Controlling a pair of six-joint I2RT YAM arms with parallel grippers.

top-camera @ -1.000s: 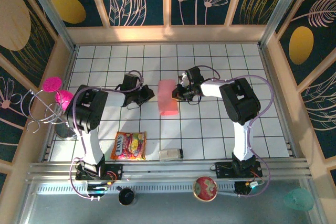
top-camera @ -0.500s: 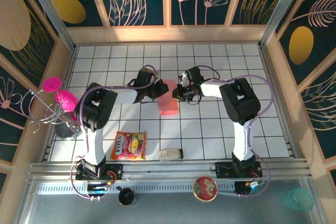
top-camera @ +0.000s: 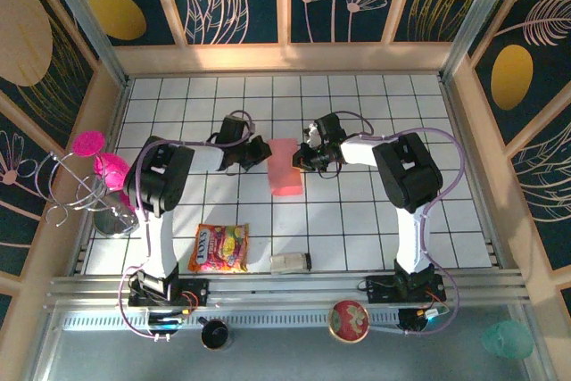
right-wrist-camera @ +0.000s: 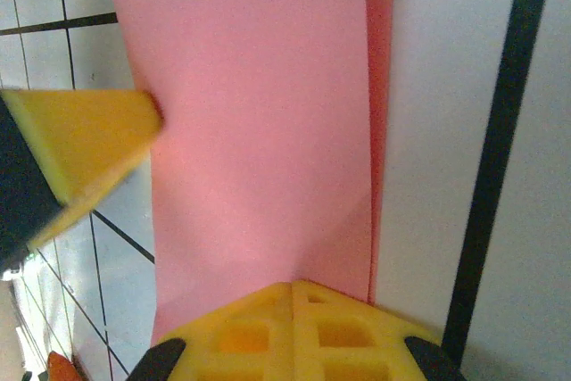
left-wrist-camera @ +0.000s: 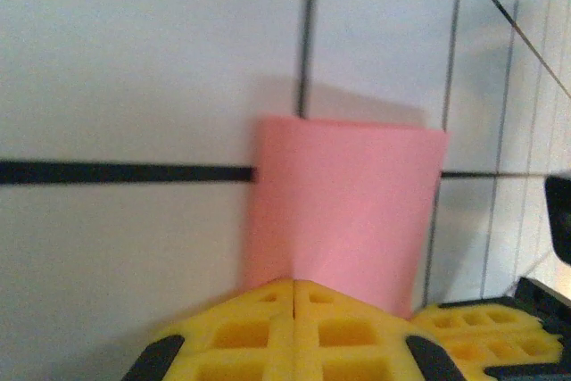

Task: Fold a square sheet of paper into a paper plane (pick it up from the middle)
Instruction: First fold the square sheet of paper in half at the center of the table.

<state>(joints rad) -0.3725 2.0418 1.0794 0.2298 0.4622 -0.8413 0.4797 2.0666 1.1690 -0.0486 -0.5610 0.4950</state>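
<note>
Orange snack packet (top-camera: 219,249) at near side of counter (top-camera: 375,220). Beyond it, mid-counter, sheet of paper (top-camera: 285,167): salmon-pink, folded into narrow doubled strip, under-layer peeking along one long edge. Left pincer (top-camera: 260,151) pads together, tip touching left edge. Right pincer (top-camera: 302,158) shut, tips pressing on paper just in from right edge.

The left gripper (top-camera: 264,151) has swung in to the paper's (top-camera: 285,171) left edge, seemingly touching it.

Top cam overhead from behind; both wrist cams v. close, share paper (top-camera: 285,171).
</note>
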